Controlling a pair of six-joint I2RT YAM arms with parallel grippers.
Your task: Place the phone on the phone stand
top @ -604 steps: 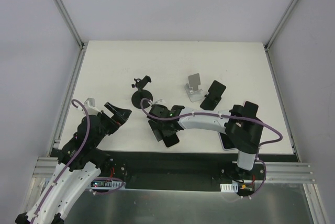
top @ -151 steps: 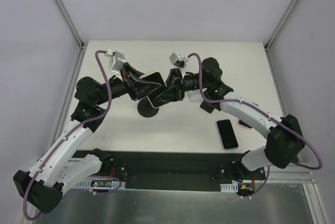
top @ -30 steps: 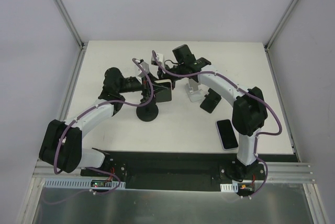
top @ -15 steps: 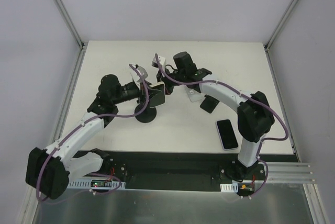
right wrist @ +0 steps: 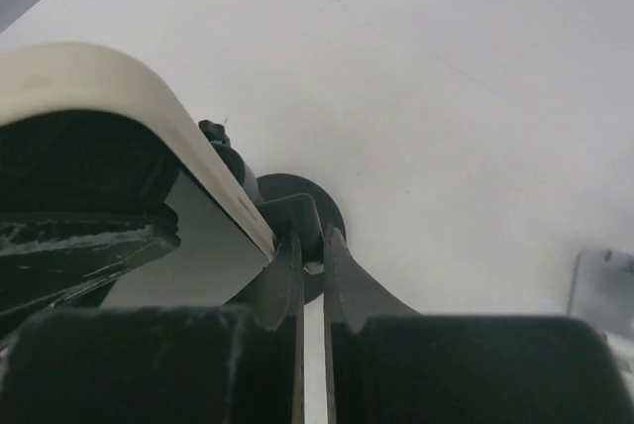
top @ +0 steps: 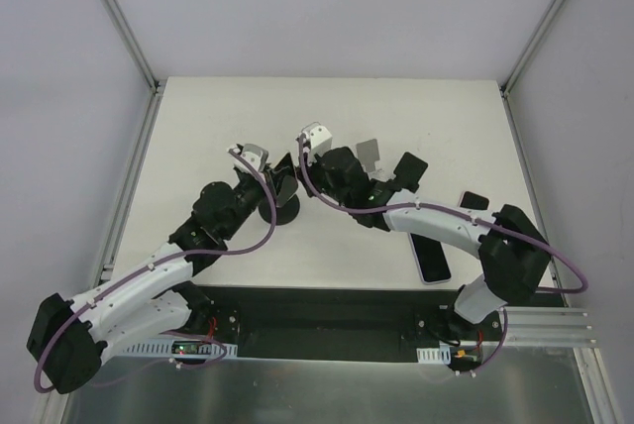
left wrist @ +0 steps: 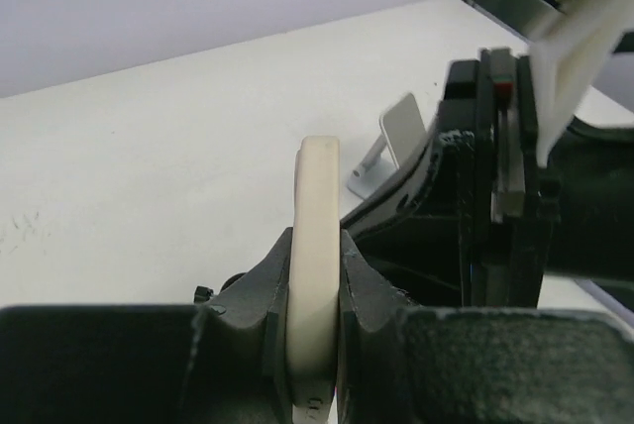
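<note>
Left claw (left wrist: 317, 251) is clenched on the cream-cased phone (left wrist: 319, 176), held edge-up. Right claw (right wrist: 310, 248) has its fingers nearly together at the phone's corner; whether it grips, I cannot tell. Beyond, the black round-based phone stand (right wrist: 329, 211) sits on the bench (right wrist: 446, 67).

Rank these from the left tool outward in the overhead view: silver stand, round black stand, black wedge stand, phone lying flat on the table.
1. Round black stand, right beside the left tool gripping the cream phone.
2. Silver stand, to its right.
3. Black wedge stand, farther right.
4. Flat phone, right, toward the bases.
</note>
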